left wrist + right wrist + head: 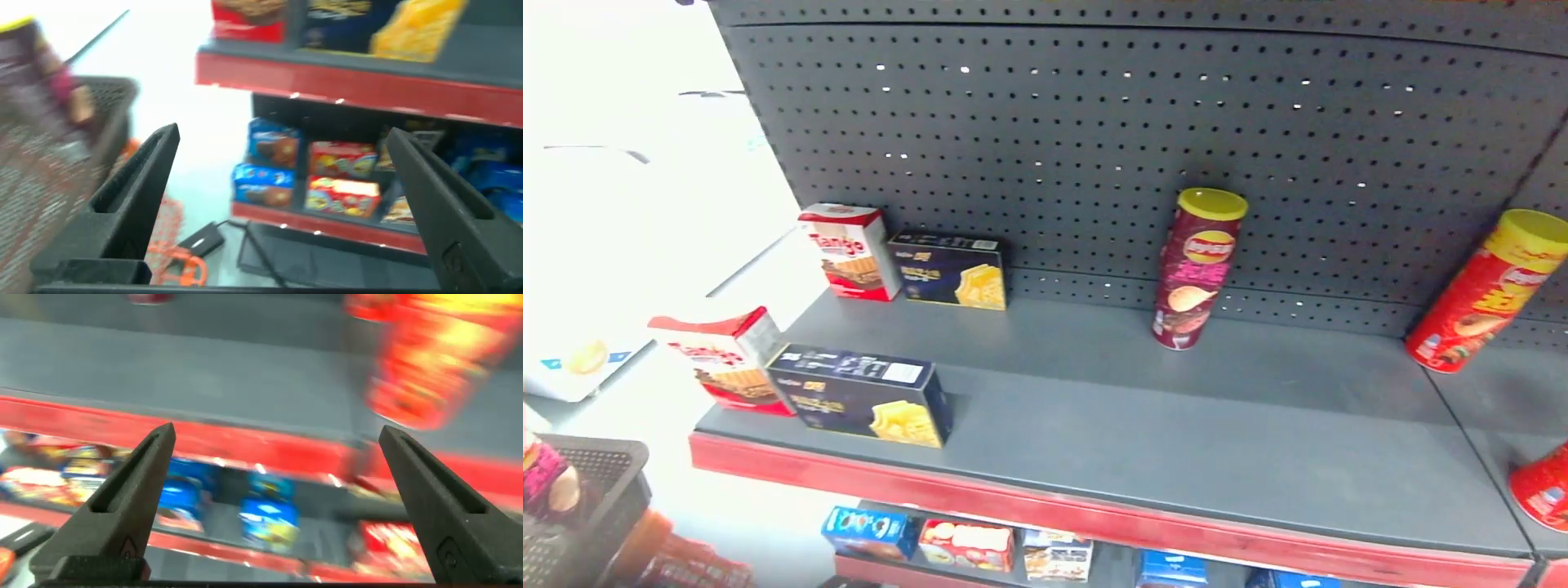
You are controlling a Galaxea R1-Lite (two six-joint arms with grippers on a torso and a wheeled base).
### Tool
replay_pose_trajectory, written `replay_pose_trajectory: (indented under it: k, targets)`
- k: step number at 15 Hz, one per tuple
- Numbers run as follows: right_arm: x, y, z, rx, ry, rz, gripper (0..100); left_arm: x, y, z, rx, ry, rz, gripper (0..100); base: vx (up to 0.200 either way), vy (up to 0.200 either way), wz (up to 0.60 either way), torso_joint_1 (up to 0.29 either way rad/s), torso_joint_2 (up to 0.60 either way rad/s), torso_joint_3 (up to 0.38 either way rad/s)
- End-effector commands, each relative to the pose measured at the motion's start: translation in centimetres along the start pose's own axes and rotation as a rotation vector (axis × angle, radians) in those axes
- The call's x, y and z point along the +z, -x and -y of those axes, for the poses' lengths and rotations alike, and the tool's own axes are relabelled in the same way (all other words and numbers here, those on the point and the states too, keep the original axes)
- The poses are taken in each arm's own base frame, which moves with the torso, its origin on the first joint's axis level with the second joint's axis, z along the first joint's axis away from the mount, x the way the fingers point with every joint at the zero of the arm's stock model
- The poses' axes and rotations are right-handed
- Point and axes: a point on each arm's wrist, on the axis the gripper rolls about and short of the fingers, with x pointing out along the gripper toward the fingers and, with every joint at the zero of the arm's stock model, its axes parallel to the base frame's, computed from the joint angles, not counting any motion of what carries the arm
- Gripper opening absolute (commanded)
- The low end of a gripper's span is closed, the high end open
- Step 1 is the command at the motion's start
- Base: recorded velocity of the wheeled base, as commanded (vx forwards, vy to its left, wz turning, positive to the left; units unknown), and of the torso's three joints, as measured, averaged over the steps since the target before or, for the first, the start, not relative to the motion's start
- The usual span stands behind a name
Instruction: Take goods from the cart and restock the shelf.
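The left gripper (282, 214) hangs with its jaws wide apart and nothing between them, low in front of the lower shelf (327, 224), where blue and red snack packs (343, 186) sit in a row. Just to its left is the dark mesh cart basket (106, 106) with a purple-pink can (37, 69) in it, too blurred to tell which way it lies.

The right gripper (282, 508) is likewise spread open and empty, level with the red front lip (204, 429) of the main shelf.

That grey shelf (1094, 425) has a black pegboard back (1094, 122). A pale floor and a bright room lie off to the left.

- At its left end stand two red wafer boxes (849, 251) (727, 359), each with a dark blue box (947, 269) (862, 394) touching its right side.
- Near the middle, against the back, a purple chip can (1196, 269) stands on end with its long axis about upright and its yellow lid on top.
- Well to the right a red chip can (1486, 290) stands with its yellow lid up and its axis slanting to the right.
- Another red can (1543, 486) shows at the right edge.
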Motion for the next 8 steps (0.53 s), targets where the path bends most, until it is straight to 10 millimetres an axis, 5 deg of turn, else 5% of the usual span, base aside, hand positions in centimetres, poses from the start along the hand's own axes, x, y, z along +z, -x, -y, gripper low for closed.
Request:
replay_pose_trajectory:
  k: [1, 5, 8]
  targets:
    - [0.00, 0.00, 0.00, 0.001, 0.000, 0.000, 100, 0.00, 0.00, 0.00, 0.001, 0.000, 0.000, 100, 0.000, 0.000, 0.60, 0.007, 0.00, -0.002]
    - [0.01, -0.01, 0.00, -0.001, 0.002, -0.001, 100, 0.00, 0.00, 0.00, 0.001, 0.000, 0.000, 100, 0.000, 0.000, 0.60, 0.004, 0.00, 0.007]
    - [0.01, -0.01, 0.00, -0.001, 0.002, -0.001, 100, 0.00, 0.00, 0.00, 0.001, 0.000, 0.000, 100, 0.000, 0.000, 0.00, 0.000, 0.00, 0.000]
